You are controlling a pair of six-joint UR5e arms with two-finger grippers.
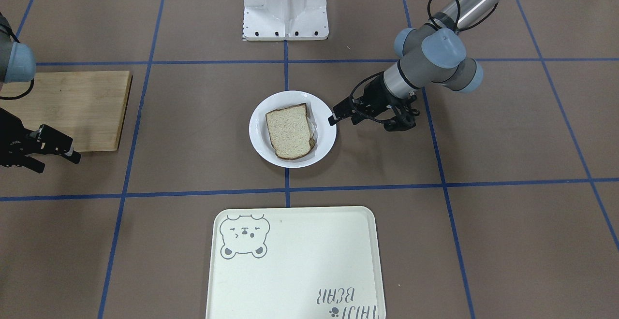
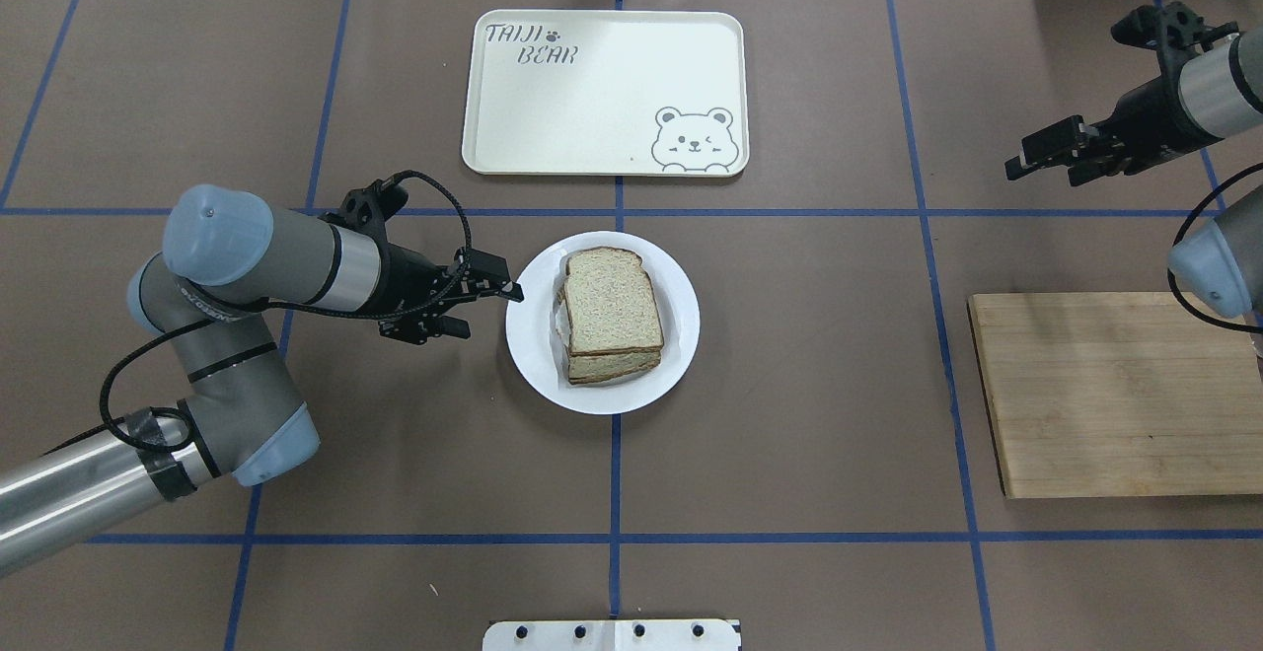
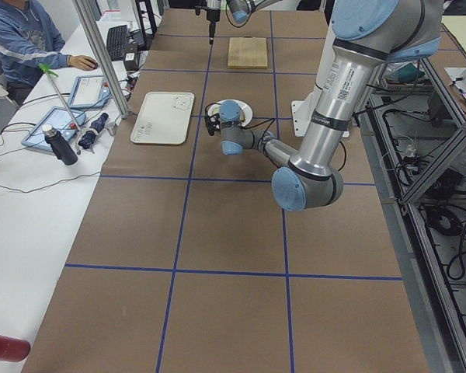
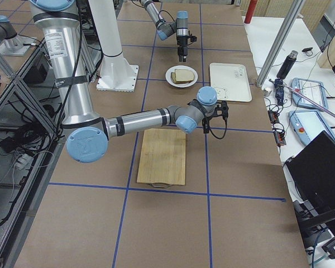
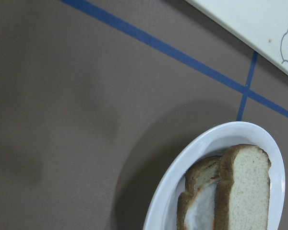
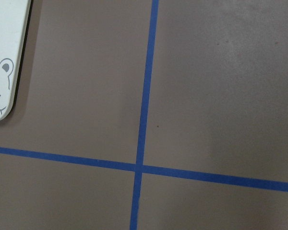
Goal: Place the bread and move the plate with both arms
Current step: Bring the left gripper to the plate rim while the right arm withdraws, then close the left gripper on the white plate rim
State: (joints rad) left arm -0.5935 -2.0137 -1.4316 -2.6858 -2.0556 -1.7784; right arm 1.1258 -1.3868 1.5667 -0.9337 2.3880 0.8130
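Jaws of the left gripper [image 2: 488,311] stand parted with nothing between them; the upper finger reaches to the rim of the plate [image 2: 533,355] on the side facing the worktop's left edge, and whether it touches the rim cannot be told. Jaws of the right gripper [image 2: 1041,173] are likewise apart and empty, hanging above bare brown surface toward the far right corner of the worktop, well apart from the plate. The plate sits about midway between the left and right edges, near the middle of the worktop, over one of the blue tape lines [image 2: 617,493]. The bread [image 2: 610,301] lies flat on the plate, crust all round, stacked on a second slice [image 2: 612,367] whose edge peeks out on the side toward the robot's edge; the left wrist view shows a white patch between the two slices. A cream tray [image 2: 592,108] with a bear drawing lies flat toward the far edge, across a tape line from the plate and not touching it. A wooden board [image 2: 1105,395] lies flat by the right edge, below the right arm's elbow joint. A white mounting base [image 2: 612,634] sits at the middle of the robot's own edge
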